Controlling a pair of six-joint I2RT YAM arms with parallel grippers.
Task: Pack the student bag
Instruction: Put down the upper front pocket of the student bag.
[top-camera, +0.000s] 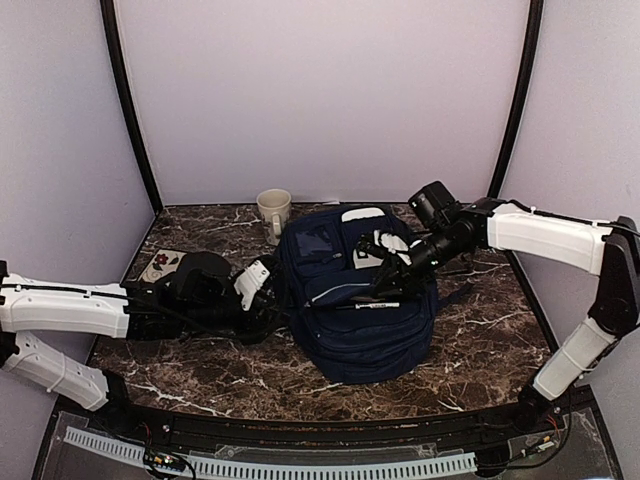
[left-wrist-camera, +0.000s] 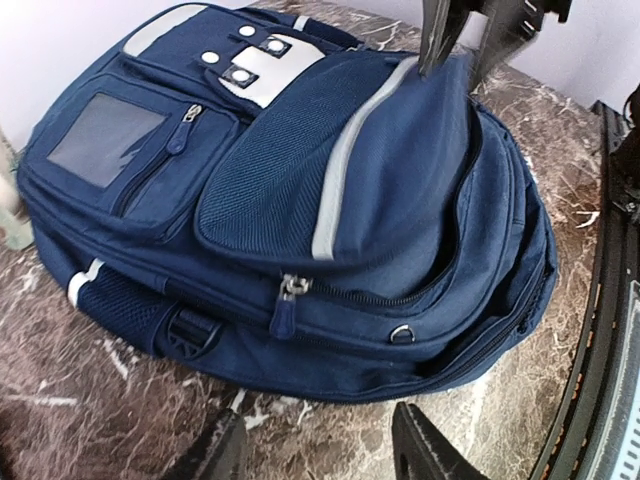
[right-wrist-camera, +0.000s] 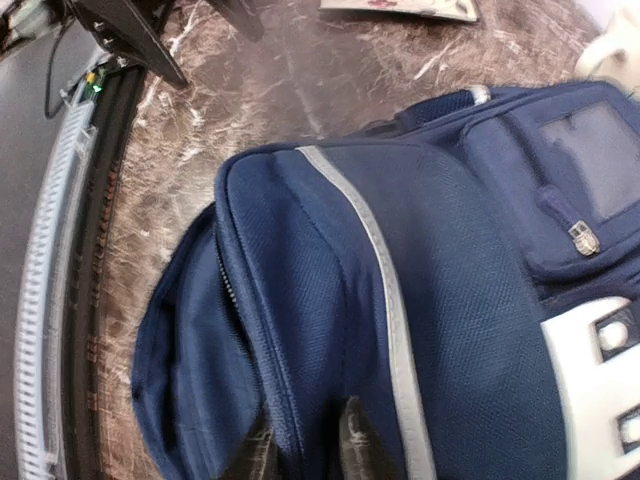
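The student bag (top-camera: 355, 300), navy with pale stripes and a white buckle patch, lies flat in the middle of the marble table. My right gripper (top-camera: 387, 288) reaches in from the right and pinches the rim of the bag's front pocket flap (right-wrist-camera: 330, 300). Its fingertips (right-wrist-camera: 355, 440) sit on either side of the flap's seam, and the flap is lifted so the pocket mouth (left-wrist-camera: 440, 270) gapes. My left gripper (left-wrist-camera: 320, 455) stands open just above the table beside the bag's left side, with nothing between its fingers. In the left wrist view the right gripper's fingers (left-wrist-camera: 445, 40) hold the flap at the top.
A cream mug (top-camera: 273, 212) stands behind the bag at the back left. A flowered card (top-camera: 160, 265) lies flat at the left edge, behind my left arm. The table's raised black rim (left-wrist-camera: 600, 300) runs along the near side.
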